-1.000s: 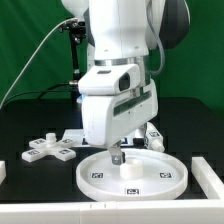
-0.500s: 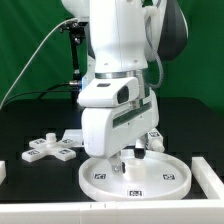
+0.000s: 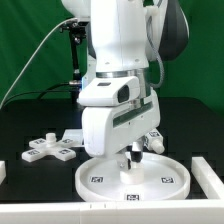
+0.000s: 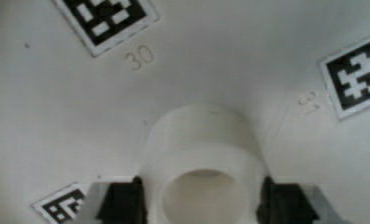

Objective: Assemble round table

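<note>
Right, on the exterior view I see the fingers (image 3: 133,156) over the middle of the round disc (image 3: 92,180), which lies on the bench (image 3: 22,122). The cross-shaped piece (image 3: 47,150) sits apart from the disc, toward the exterior view's left. On the wrist view the short cylinder (image 4: 203,160) is between the fingers, over the disc's tagged face.

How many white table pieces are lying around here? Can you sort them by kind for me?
Round disc: 1
Cross-shaped piece: 1
Tagged leg: 1
Total: 3
</note>
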Action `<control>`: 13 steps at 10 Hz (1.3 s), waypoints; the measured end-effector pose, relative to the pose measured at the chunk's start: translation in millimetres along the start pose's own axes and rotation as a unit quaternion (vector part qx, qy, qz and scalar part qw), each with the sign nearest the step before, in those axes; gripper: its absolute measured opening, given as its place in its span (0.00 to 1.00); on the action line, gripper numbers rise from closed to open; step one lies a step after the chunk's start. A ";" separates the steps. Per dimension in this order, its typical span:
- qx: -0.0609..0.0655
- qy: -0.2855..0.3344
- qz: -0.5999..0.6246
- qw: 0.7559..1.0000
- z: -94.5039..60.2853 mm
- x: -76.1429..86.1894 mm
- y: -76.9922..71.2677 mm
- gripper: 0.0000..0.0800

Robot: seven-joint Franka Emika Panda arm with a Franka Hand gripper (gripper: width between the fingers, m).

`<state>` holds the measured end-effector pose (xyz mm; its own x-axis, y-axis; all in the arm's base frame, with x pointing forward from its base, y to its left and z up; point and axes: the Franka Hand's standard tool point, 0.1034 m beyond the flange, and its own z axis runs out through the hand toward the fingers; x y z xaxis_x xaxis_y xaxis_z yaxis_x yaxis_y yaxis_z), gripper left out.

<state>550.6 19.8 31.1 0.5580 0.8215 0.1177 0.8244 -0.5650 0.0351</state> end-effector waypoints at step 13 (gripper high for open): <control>0.013 -0.008 0.022 1.000 -11.3 5.3 0.2 0.54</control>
<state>552.6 23.2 43.0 0.5951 0.7971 0.1022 0.8010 -0.5986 0.0047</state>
